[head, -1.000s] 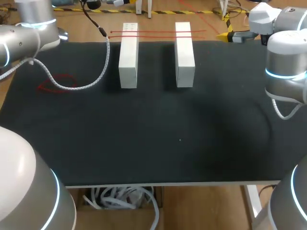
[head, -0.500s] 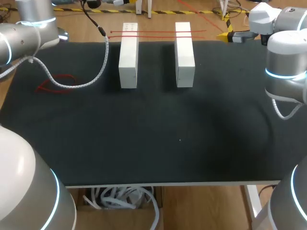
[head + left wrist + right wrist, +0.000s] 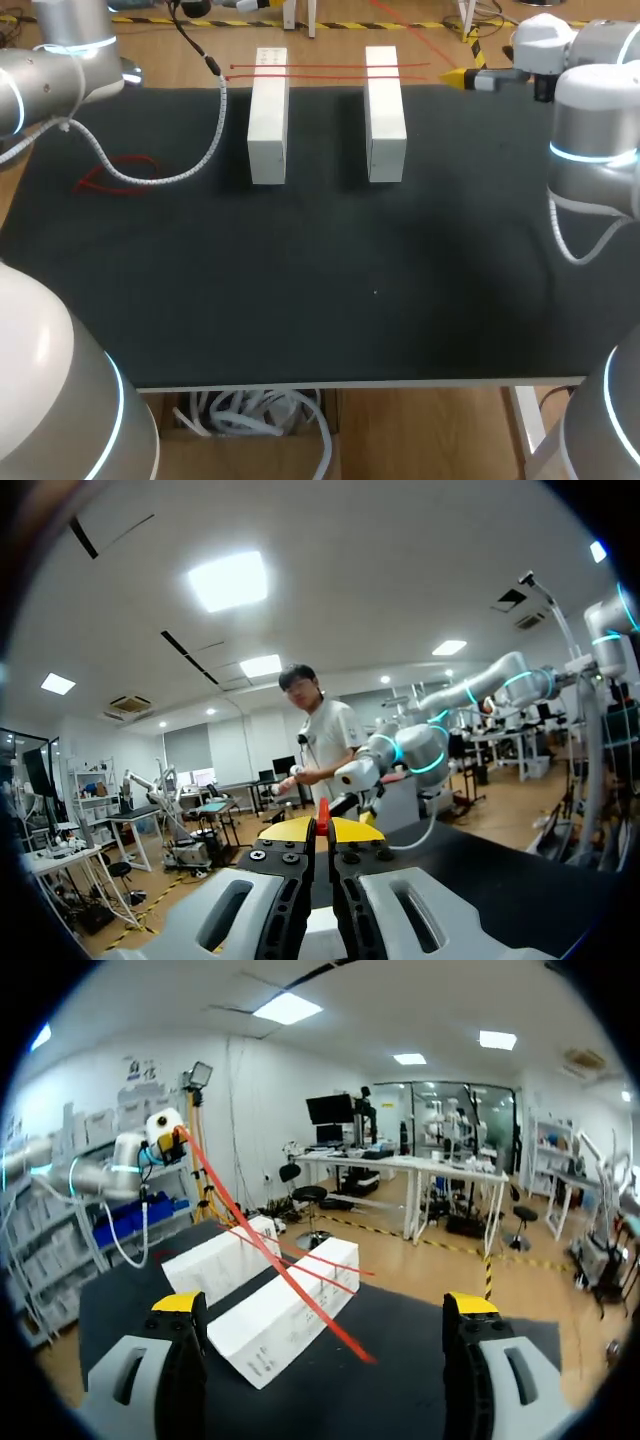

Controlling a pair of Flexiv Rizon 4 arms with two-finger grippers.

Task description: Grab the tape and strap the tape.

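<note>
Two white blocks [image 3: 267, 115] [image 3: 385, 112] stand side by side at the back of the black mat [image 3: 330, 280]. Thin red tape [image 3: 330, 68] runs across their far ends. In the left wrist view my left gripper [image 3: 322, 830] is shut on a red tape end between its yellow tips. The right wrist view shows that gripper [image 3: 172, 1140] raised beyond the blocks [image 3: 285, 1305], with the red tape [image 3: 270, 1250] slanting from it down through the air toward my right gripper. My right gripper [image 3: 325, 1310] is open and holds nothing; it hovers at the back right [image 3: 455, 77], pointing at the blocks.
A loose red loop of tape [image 3: 120, 175] lies on the mat at the left. A white braided cable [image 3: 190, 170] from the left arm droops over the mat beside the left block. The mat's front edge [image 3: 360, 383] is near me.
My right gripper has shifted a little to the left, toward the blocks. The left gripper stayed still and still holds the tape.
</note>
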